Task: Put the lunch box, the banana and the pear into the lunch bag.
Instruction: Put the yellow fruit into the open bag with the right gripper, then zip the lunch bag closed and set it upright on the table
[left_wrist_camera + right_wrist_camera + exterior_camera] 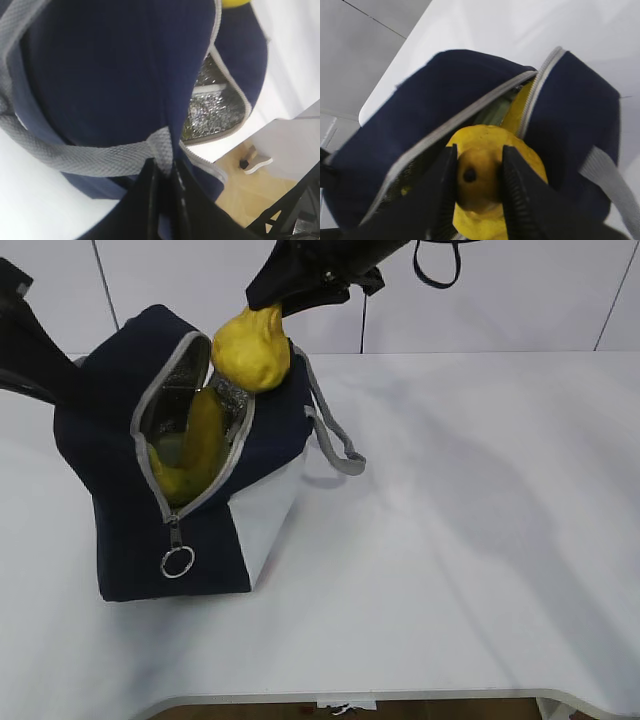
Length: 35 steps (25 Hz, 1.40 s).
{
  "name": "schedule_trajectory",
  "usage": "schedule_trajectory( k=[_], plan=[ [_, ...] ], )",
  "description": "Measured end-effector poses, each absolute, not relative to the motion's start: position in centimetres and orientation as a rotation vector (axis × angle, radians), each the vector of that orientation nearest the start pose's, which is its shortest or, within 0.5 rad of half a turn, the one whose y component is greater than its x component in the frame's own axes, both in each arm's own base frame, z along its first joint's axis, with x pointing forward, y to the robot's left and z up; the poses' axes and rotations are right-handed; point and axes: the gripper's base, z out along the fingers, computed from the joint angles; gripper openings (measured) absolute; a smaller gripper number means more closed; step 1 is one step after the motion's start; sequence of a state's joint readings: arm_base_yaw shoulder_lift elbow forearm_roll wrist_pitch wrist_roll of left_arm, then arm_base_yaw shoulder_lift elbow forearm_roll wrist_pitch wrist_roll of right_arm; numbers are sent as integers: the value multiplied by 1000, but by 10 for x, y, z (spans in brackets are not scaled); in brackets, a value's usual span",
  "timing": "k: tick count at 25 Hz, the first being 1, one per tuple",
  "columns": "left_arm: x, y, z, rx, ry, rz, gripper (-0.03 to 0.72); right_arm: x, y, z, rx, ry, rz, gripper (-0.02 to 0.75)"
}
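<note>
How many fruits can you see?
2. The pear hangs in the right end effector above the lunch bag; the banana lies inside. More could be hidden deeper in.

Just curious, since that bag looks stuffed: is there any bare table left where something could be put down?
Plenty. The white table is bare right of the lunch bag, from its grey strap to the far edge, and along the front. It is crowded at the bag's mouth: the banana fills it, with the pear above.
</note>
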<state>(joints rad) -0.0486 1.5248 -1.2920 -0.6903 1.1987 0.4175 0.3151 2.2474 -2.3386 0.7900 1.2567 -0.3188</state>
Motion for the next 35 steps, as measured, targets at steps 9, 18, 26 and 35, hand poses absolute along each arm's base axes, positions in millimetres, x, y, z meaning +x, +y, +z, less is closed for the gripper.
schedule_trajectory(
  k=[9, 18, 26, 35],
  plan=[
    [299, -71, 336, 389, 2609, -886, 9, 441, 250, 298, -767, 2394, 1188, 219],
    [299, -71, 336, 388, 2608, -894, 9, 438, 256, 290, -811, 2434, 1084, 578],
    [299, -70, 335, 396, 2618, -868, 9, 432, 221, 330, -717, 2484, 687, 584],
    [299, -68, 334, 406, 2629, -835, 9, 411, 206, 317, -647, 2641, 624, 583]
  ],
)
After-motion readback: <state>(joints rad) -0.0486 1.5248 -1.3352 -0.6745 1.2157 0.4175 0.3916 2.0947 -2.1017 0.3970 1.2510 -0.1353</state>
